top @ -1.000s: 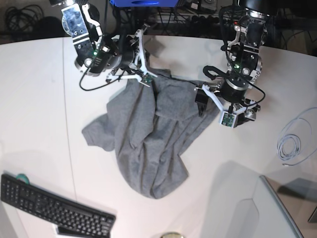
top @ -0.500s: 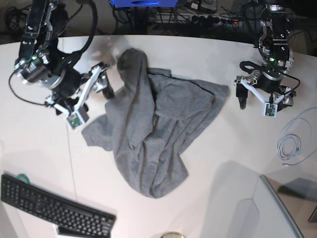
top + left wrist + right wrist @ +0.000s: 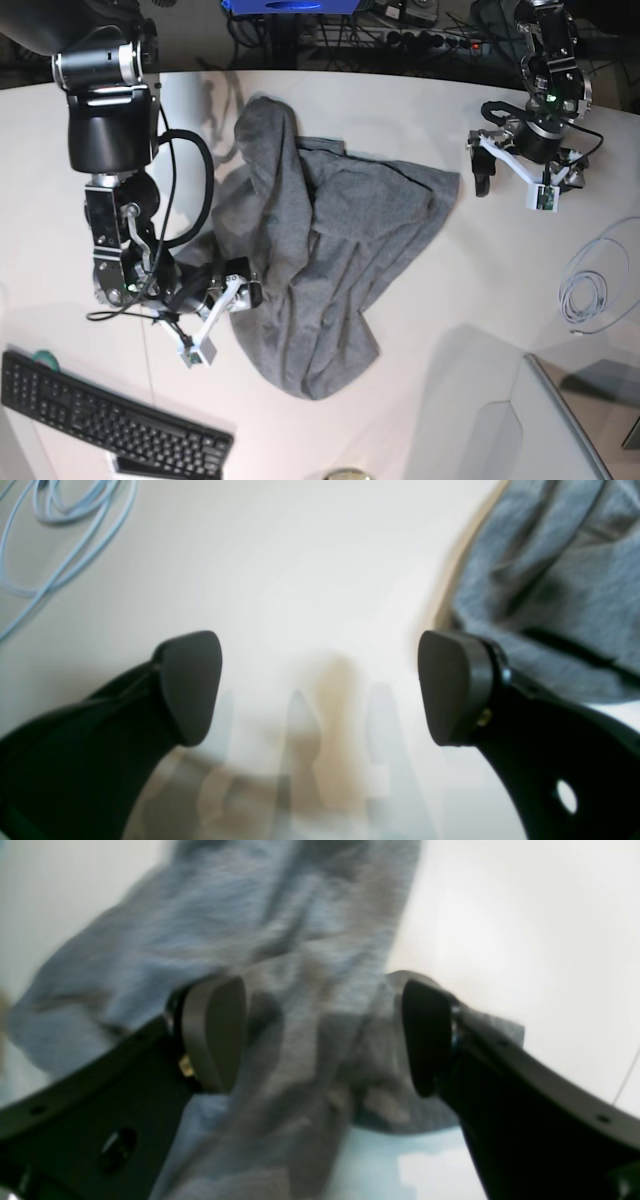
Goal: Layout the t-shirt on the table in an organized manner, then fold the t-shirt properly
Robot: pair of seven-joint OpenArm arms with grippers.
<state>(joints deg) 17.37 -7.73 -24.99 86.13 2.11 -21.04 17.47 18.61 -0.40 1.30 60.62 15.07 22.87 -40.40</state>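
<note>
A heather-grey t-shirt (image 3: 320,260) lay crumpled in a loose heap near the middle of the white worktop (image 3: 420,330), one part drawn up toward the far edge and the rest trailing down toward the near side. The right end effector (image 3: 228,300), low at the garment's lower-left edge in the base view, had its jaws spread wide; the right wrist view showed grey fabric (image 3: 300,990) lying between and beneath the two dark pads (image 3: 215,1032), though blur left it unclear whether either pad touched the cloth. The left end effector (image 3: 510,165) hung over bare worktop just beside the shirt's far-right corner, its jaws also spread and empty, with the shirt's edge (image 3: 550,590) showing next to one pad in the left wrist view. A coil of pale cable (image 3: 585,290) lay well apart at the right side of the worktop, and a black keyboard (image 3: 100,415) sat at the near-left corner
</note>
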